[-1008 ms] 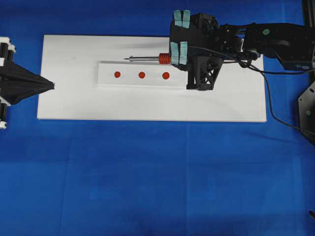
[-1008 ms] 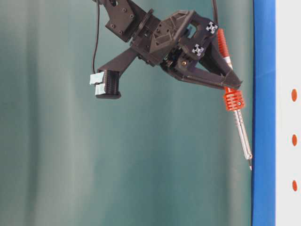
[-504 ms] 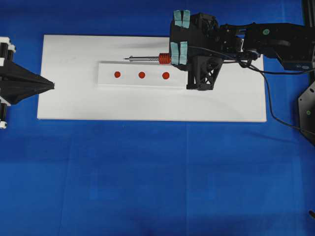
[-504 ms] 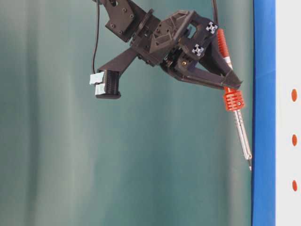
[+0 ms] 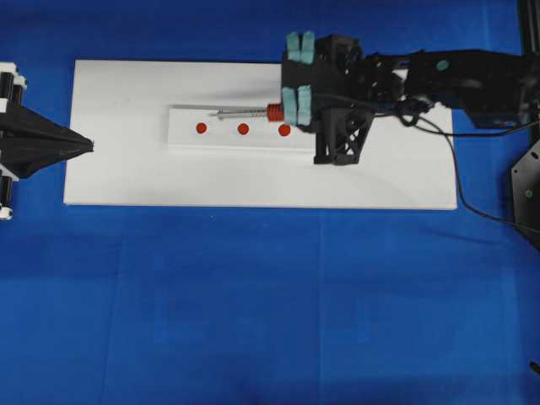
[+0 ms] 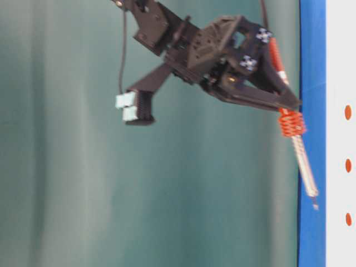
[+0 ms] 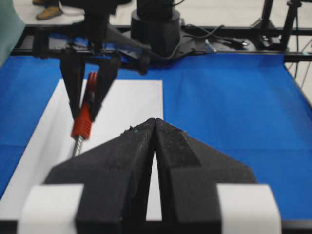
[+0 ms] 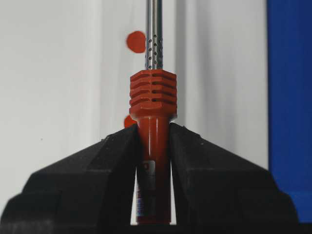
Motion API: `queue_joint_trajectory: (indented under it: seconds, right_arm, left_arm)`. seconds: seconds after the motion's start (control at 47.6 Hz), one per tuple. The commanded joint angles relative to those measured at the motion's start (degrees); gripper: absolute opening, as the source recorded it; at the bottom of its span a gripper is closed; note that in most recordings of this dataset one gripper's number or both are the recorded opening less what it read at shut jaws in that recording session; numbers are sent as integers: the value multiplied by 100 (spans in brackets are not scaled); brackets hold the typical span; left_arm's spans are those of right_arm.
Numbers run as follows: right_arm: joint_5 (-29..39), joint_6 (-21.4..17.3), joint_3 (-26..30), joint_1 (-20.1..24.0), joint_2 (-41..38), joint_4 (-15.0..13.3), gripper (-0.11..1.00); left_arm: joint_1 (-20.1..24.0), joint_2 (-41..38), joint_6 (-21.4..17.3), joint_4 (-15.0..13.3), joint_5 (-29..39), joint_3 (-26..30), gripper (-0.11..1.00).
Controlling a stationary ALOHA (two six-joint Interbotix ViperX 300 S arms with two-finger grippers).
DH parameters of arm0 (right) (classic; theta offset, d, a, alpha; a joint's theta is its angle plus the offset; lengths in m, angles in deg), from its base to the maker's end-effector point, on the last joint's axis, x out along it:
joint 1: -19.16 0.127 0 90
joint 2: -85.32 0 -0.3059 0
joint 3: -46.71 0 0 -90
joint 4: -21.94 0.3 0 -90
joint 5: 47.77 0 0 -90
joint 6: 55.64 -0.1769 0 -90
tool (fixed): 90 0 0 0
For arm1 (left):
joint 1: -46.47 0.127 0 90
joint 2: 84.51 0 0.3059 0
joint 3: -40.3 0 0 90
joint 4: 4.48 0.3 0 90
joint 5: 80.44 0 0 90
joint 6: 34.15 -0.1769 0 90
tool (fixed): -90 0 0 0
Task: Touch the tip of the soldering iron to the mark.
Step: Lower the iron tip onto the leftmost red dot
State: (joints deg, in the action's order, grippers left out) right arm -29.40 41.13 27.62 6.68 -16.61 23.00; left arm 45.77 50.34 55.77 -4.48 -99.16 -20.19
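The soldering iron [image 5: 253,112] lies nearly level in the overhead view, its long axis running left to right along the row of dots, with the pointed tip at the left end and the handle at the right. In the table-level view the shaft slopes down toward the board, tip lowest (that view is blurred, so contact cannot be read from it). From overhead the tip sits over the far edge of the raised white block [image 5: 245,142], above the gap between the left dot [image 5: 201,128] and the middle dot, and is not on the mark. The right dot [image 5: 284,130] lies just beside the ribbed red collar [image 8: 152,94].

The right end effector [image 8: 153,146] is clamped on the red-orange handle directly behind the collar; the wrist view shows both black fingers [image 8: 117,156] pressed against the handle with no gap. The black cord [image 5: 456,169] trails from the arm off to the right.

The left end effector [image 7: 154,146] is parked at the left edge of the white board [image 5: 126,177], well apart from the block. Its fingers meet at a thin seam (nothing between them). The board rests on the blue table [image 5: 270,304].
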Motion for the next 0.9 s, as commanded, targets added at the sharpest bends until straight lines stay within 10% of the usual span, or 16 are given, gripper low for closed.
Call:
queue_joint_trajectory:
  seconds: [0.0,0.882]
  right_arm:
    - [-97,0,193,-9,-53,-18,6]
    - [-211,0,237,53,-431,-9,6]
  left_arm:
    - [18,-18,-9,9,-44,62,0]
    - [18,-18,-53,18,-44,53,0]
